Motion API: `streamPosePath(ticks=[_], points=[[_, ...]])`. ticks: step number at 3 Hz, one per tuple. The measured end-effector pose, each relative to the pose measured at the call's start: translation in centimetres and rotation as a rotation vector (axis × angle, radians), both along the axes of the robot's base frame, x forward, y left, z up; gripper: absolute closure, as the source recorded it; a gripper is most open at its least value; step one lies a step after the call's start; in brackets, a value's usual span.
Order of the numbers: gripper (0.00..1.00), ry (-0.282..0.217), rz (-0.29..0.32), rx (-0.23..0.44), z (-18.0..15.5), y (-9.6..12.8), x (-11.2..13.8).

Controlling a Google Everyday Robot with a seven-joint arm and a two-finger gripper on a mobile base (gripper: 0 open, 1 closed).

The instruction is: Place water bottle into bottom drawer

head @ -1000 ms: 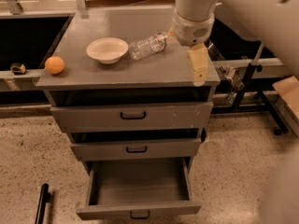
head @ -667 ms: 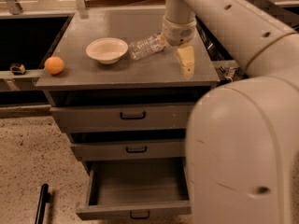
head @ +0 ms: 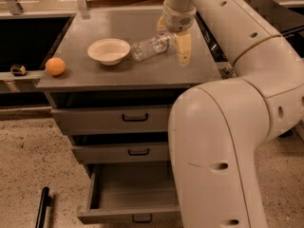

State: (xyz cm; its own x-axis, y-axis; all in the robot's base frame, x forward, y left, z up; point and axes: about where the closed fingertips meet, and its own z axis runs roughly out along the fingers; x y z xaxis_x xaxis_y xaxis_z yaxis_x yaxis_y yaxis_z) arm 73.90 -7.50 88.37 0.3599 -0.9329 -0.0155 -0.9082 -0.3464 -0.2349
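The water bottle [head: 149,45] lies on its side on the grey cabinet top [head: 118,72], just right of a white bowl, with its cap end pointing right. My gripper [head: 172,36] hangs down over the cap end, open. One yellowish finger [head: 183,50] is in front of the bottle and the other [head: 161,23] is behind it. I cannot tell if they touch it. The bottom drawer [head: 130,215] is pulled out below the two shut drawers; its grey inside shows nothing in it. My arm's large body hides the drawer's right part.
A white bowl [head: 109,50] stands beside the bottle. An orange [head: 55,66] sits at the top's front left corner. A small dark object [head: 18,70] lies on a ledge to the left. A black bar [head: 42,208] lies on the speckled floor.
My gripper has moved left and back along the cabinet top, from the right edge to over the bottle's cap end. The bottle, bowl and orange have not moved.
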Motion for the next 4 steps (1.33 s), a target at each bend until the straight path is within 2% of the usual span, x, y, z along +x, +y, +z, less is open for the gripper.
streamPosePath(ticks=[1,3,4], points=[[0.00,-0.018,0.001,0.008,-0.3,0.4,0.7],[0.00,-0.059,0.136,0.012,-1.7,4.4,4.0],[0.13,-0.076,0.158,0.022,-2.3,5.1,5.3]])
